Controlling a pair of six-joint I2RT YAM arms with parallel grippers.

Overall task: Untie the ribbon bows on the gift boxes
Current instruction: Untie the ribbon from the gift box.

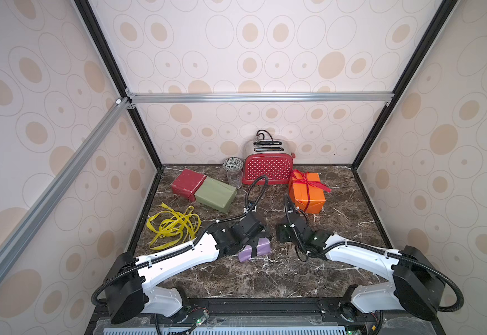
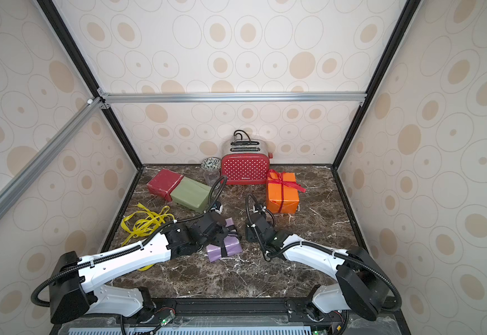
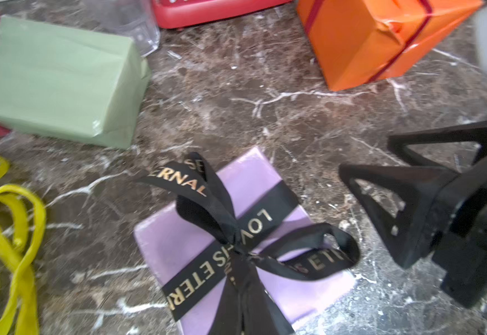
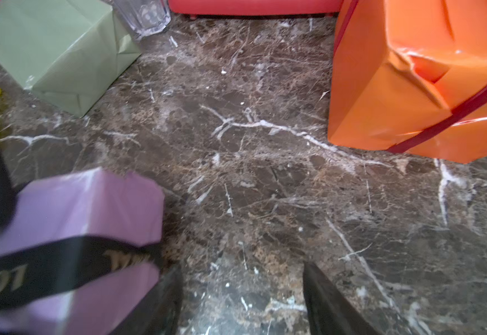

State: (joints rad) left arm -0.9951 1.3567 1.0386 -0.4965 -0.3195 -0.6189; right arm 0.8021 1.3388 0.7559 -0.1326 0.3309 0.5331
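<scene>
Black ribbon bow (image 3: 238, 240) tied on lilac box (image 3: 164, 246), front-centre of table (image 1: 265, 278). Left gripper (image 1: 255, 237) pressed together above it, pinching or not: cannot tell. Right gripper (image 4: 241, 266) spread, empty, just beside box.

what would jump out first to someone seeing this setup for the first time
The red white-dotted toaster at the middle of the back wall draws the eye first, with the orange gift box beside it, its red ribbon bow tied. A loose tangle of yellow ribbons lies on the dark marble table near its left edge. Near the front middle, the lilac gift box wears a black lettered bow.
</scene>
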